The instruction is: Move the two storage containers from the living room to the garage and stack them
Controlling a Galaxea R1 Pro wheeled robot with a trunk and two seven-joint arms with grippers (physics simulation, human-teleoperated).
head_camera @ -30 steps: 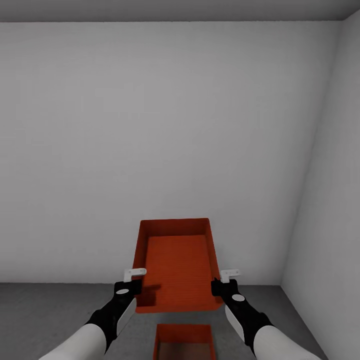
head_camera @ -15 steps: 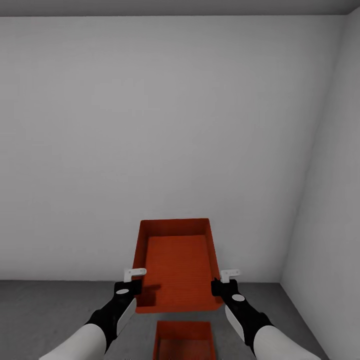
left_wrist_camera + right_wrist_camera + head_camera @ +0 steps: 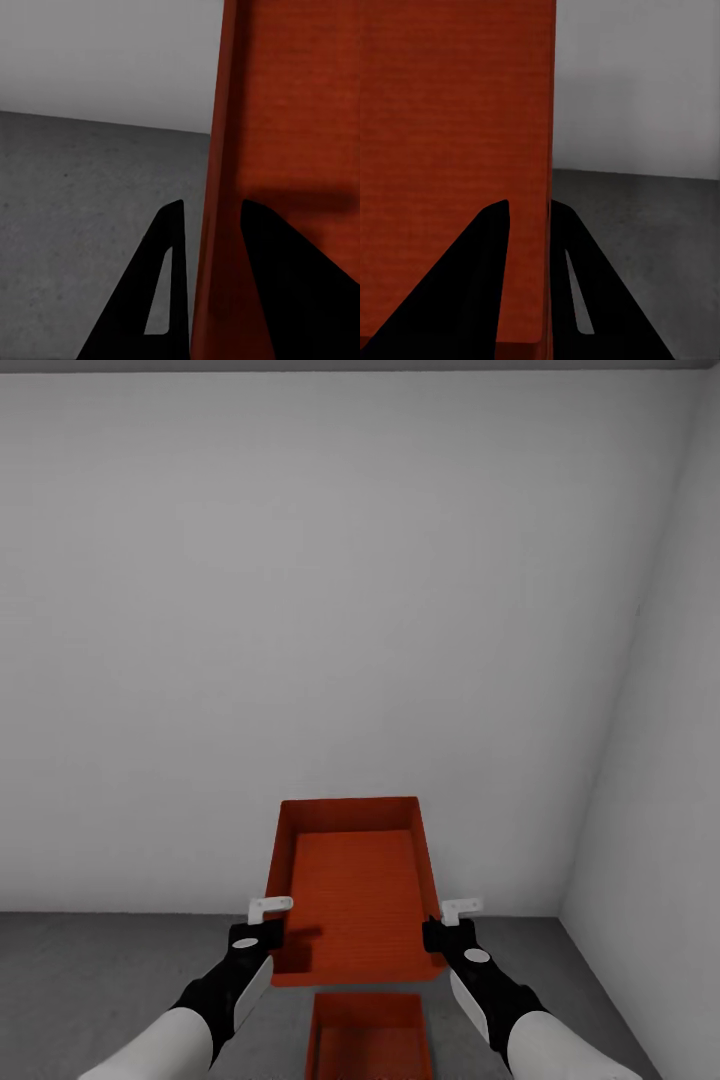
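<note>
I hold a red-orange storage container (image 3: 352,895) in the air in front of me, tilted so its open inside faces me. My left gripper (image 3: 268,926) is shut on its left wall (image 3: 225,187), one finger on each side. My right gripper (image 3: 440,926) is shut on its right wall (image 3: 547,150) the same way. Directly below it, a second identical storage container (image 3: 368,1035) rests on the dark grey concrete floor (image 3: 100,980) of the garage, its near part cut off by the picture's lower edge.
A plain grey-white wall (image 3: 330,630) stands straight ahead and another wall (image 3: 660,810) closes the right side, meeting in a corner. Open floor (image 3: 75,195) stretches to the left of the containers.
The whole picture has shifted: the ceiling edge has risen almost out of view and more of the lower container shows. The held container and both grippers keep their place in the view.
</note>
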